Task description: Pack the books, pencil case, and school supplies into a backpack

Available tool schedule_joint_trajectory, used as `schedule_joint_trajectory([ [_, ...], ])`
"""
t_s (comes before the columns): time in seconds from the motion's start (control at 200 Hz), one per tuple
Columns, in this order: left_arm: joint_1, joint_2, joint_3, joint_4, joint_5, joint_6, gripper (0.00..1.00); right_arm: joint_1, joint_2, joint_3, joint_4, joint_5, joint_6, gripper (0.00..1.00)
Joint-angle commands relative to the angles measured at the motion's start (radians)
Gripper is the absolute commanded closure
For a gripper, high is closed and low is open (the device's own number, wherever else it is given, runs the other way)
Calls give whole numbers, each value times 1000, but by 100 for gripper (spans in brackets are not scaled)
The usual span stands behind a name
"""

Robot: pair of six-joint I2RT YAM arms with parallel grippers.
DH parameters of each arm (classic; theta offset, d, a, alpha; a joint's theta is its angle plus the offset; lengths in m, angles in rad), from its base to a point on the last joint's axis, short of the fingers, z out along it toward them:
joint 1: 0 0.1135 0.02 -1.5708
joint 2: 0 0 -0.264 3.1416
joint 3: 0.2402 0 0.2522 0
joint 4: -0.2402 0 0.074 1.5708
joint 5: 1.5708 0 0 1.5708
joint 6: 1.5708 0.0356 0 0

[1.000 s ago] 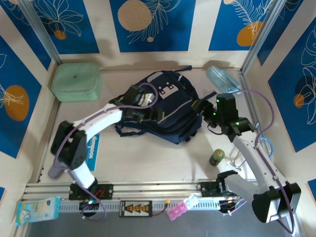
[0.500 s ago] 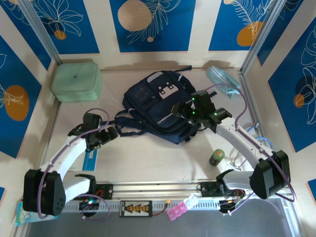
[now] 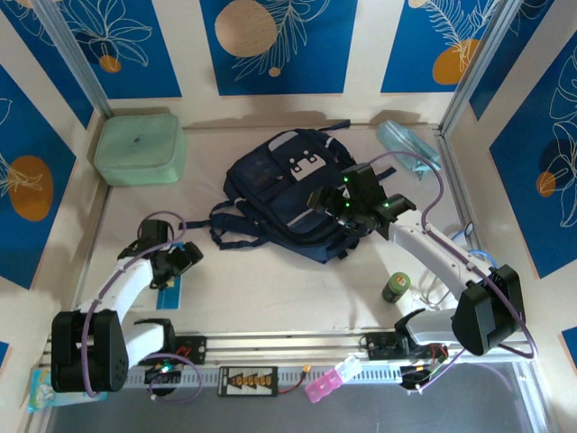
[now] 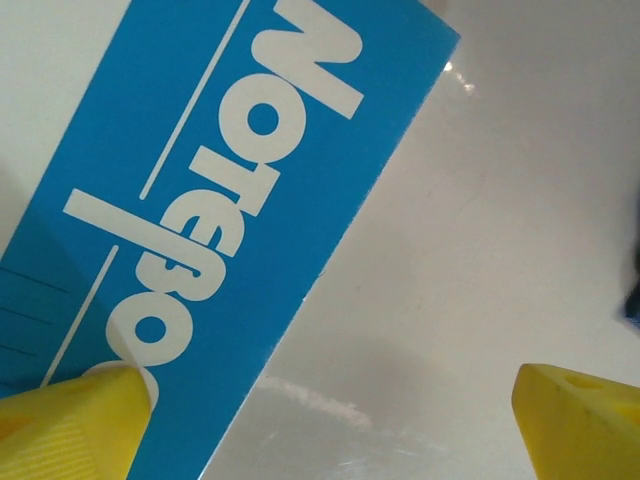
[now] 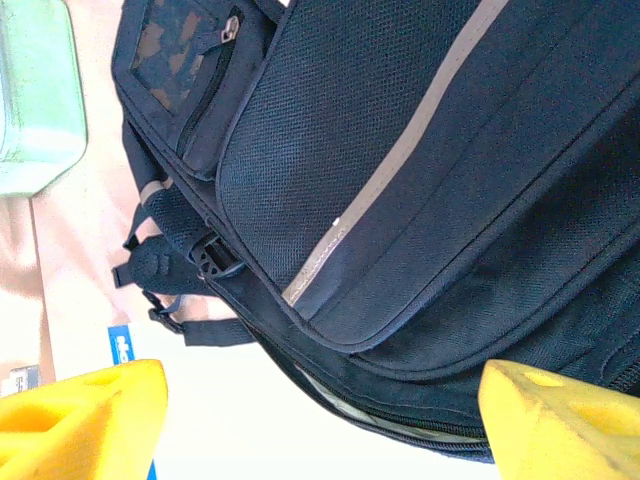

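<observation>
**A:** Where is the left gripper (image 4: 330,428)?

**B:** It hangs low over the notebook (image 4: 200,200), which lies flat on the table (image 3: 270,289) at 8 o'clock from the backpack (image 3: 279,194). Its jaws are spread wide and hold nothing. In the left wrist view, 1 yellow finger (image 4: 70,420) is at 7 o'clock over the cover's edge, and the other is at 5 o'clock over bare table.

**A:** So the step is to lift the notebook?

**B:** I think so. A flat book gives little to bite. I would place 1 finger just beyond the long edge and 1 on the cover, press down, and close slowly so the edge rises between the pads.

**A:** And the right gripper (image 5: 320,420)?

**B:** It is also spread and empty, above the backpack's front pocket on its 3 o'clock side. The small pocket's zip looks closed, so I think this gripper should open the backpack first.

**A:** And the pencil case (image 3: 406,142)?

**B:** It lies at 2 o'clock from the backpack, near the right wall, well apart from the left gripper.
</observation>
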Motion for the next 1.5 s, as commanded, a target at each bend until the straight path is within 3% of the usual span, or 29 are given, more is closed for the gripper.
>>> schedule_joint_trajectory([
  [0.0,-44,-16,-73,64,144,-126,7,9,19,39,-9,-2,8,19],
  [0.235,-281,-72,-86,136,136,-353,8,24,61,64,-4,-17,8,19],
  [0.465,-492,40,-32,268,125,-492,8,48,102,86,0,-21,8,20],
  [0.615,-529,95,42,287,138,-486,4,72,112,95,0,-19,5,20],
  [0.77,-540,174,-14,511,224,-587,5,103,149,83,13,-22,20,20],
  [0.895,-571,219,3,563,263,-607,5,145,178,82,24,-23,34,21],
  [0.98,-568,204,45,530,281,-572,5,179,191,94,26,-19,35,21],
  [1.095,-535,151,121,357,250,-460,3,218,208,110,26,-7,34,21],
  [1.29,-313,41,148,97,259,-248,3,270,280,145,38,-53,19,31],
  [1.49,-133,20,183,-118,167,-28,3,361,436,261,34,-121,-19,43],
])
